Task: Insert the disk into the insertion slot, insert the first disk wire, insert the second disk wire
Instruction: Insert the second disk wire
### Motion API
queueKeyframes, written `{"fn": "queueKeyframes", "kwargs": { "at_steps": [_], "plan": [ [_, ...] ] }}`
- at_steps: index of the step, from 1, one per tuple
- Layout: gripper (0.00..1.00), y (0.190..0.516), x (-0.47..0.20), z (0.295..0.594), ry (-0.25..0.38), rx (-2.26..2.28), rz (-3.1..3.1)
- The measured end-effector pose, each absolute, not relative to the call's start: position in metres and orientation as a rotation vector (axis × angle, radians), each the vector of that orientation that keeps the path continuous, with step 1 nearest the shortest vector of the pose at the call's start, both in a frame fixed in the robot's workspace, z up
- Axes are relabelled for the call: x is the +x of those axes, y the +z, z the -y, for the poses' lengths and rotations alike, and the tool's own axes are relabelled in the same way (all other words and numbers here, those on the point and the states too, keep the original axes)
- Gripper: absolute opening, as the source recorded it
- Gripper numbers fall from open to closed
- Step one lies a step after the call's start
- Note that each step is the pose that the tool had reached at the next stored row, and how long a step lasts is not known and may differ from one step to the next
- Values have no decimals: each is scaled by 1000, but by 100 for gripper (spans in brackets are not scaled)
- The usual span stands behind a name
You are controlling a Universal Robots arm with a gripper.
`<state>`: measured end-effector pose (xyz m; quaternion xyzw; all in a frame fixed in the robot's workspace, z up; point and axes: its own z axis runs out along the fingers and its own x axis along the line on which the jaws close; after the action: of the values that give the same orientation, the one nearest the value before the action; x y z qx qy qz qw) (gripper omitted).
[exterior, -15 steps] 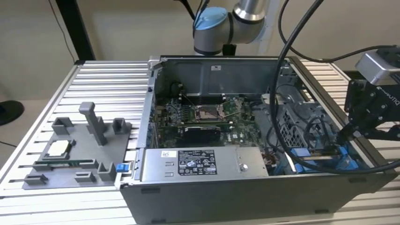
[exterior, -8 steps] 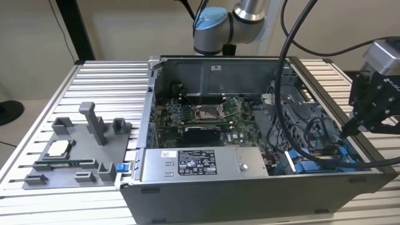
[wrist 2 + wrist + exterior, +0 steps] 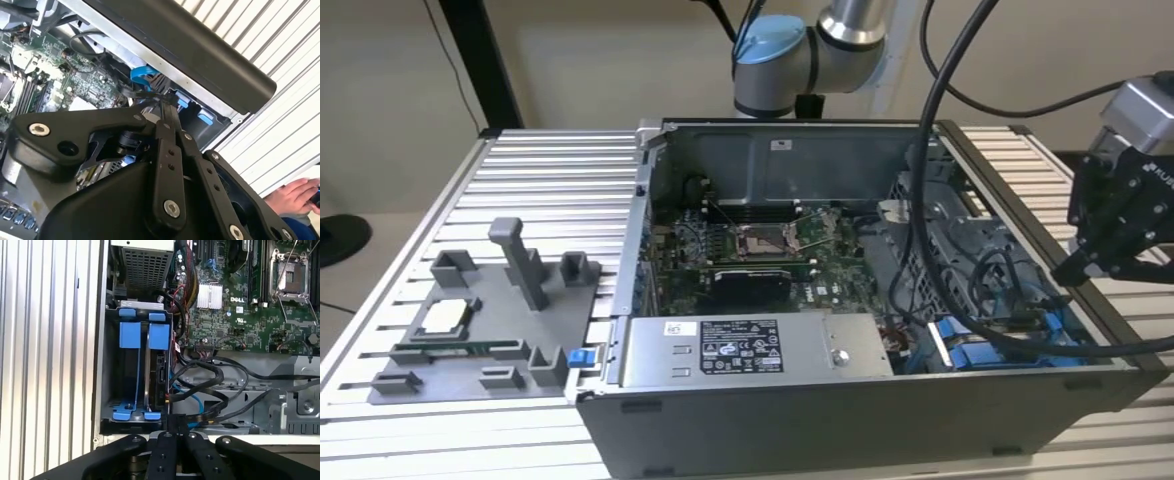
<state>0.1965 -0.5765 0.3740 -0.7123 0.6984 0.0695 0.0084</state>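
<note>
ribbed metal worktop under open computer case; disk standing in insertion slot; gripper clenched just beside slot's end, whether on anything unclear; black wires near.

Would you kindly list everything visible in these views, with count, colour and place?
table: one, silver slatted, beneath everything
computer case: one, grey, open, on table
motherboard: one, green, inside case
power-supply box: one, silver, inside case
insertion slot: one, grey with blue rails, case corner
disk: seemingly one, dark edge, in slot
cables: several, black, across case
fixture tray: one, grey, exterior view's left
person's hand: one, beside table
arm: one, silver and blue, behind case
claw: one, black, exterior view's right of case
</note>
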Motion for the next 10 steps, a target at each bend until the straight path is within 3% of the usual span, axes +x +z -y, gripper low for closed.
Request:
{"fn": "queueKeyframes", "kwargs": {
  "at_steps": [1,2,10],
  "plan": [
    [0,374,197,577,219,-2231,-2178],
    [100,374,196,578,220,-2237,-2173],
    [100,364,197,580,225,-2272,-2144]
  ]
}}
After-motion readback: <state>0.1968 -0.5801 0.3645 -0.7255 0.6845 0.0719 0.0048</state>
